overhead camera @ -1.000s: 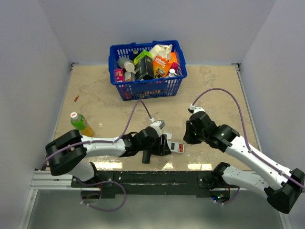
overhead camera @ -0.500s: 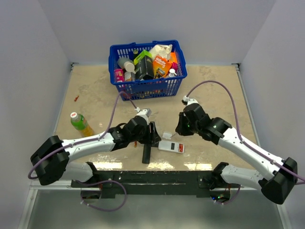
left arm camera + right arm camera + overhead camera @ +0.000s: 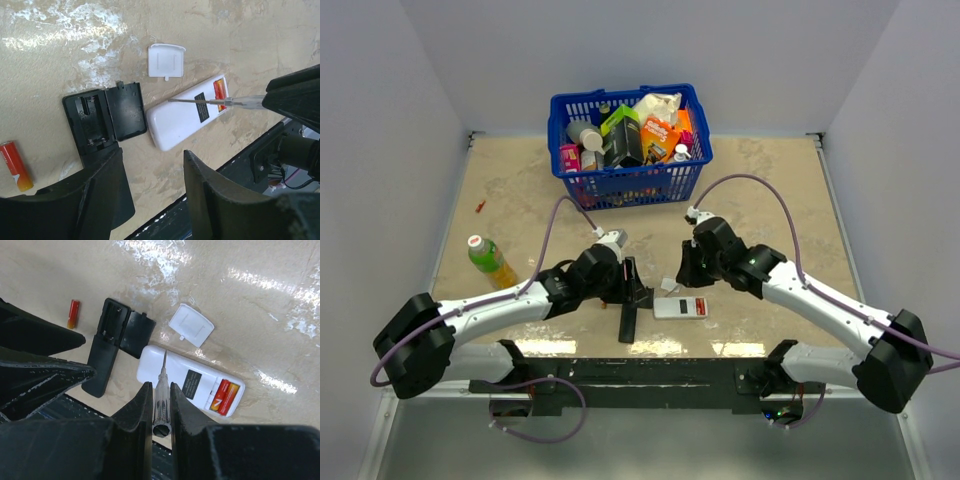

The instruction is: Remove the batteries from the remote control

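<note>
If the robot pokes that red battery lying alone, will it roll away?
Probably: the loose battery is a round cylinder lying on its side, so a sideways nudge likely rolls it. It looks tiny, so probably light.

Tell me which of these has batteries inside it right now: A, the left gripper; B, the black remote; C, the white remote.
C: two red batteries lie in the open compartment of the white remote, while the bay of the black remote is empty.
</note>
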Controlling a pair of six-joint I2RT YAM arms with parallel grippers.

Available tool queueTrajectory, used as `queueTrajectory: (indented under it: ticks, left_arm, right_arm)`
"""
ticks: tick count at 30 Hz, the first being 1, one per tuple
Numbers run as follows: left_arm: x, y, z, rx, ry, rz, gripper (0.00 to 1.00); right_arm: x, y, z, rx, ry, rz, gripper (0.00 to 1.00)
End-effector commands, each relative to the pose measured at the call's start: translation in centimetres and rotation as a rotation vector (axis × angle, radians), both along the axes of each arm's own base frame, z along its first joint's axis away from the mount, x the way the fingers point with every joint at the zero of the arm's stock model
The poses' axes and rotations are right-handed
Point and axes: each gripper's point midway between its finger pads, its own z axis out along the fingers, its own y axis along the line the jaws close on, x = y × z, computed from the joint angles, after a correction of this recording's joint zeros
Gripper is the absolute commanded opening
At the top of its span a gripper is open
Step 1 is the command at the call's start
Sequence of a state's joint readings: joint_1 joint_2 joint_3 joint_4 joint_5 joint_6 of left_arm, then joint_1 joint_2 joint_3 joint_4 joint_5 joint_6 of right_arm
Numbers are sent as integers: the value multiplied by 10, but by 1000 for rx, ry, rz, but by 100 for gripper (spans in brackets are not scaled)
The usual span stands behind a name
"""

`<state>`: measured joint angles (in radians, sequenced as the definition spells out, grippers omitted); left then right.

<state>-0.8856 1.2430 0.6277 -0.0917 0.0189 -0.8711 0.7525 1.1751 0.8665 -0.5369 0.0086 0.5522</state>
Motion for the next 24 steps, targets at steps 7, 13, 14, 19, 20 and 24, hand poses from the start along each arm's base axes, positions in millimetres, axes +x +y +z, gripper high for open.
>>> queueTrajectory:
  ticks: [7,13,14,19,20,24]
  left_arm:
    - [4,-2,8,-32,-39,-4,57]
    - [2,-3,9,-42,-37,-13,57]
    - [2,-3,10,-44,-41,-13,57]
    - [1,-1,15,-41,-52,-17,57]
    - [1,-1,15,-41,-54,-20,57]
    - [-3,-5,13,-67,-45,-42,57]
  right_arm:
    - [-32,15,23,154,36,128,0]
    - [-10,-34,33,-23,-50,-119,0]
    - [-5,-41,40,-53,-67,-159,0]
    - [0,-86,30,-284,-64,-305,0]
    - [1,-88,32,-286,-71,-318,0]
    - [-2,-98,17,-362,-39,-331,0]
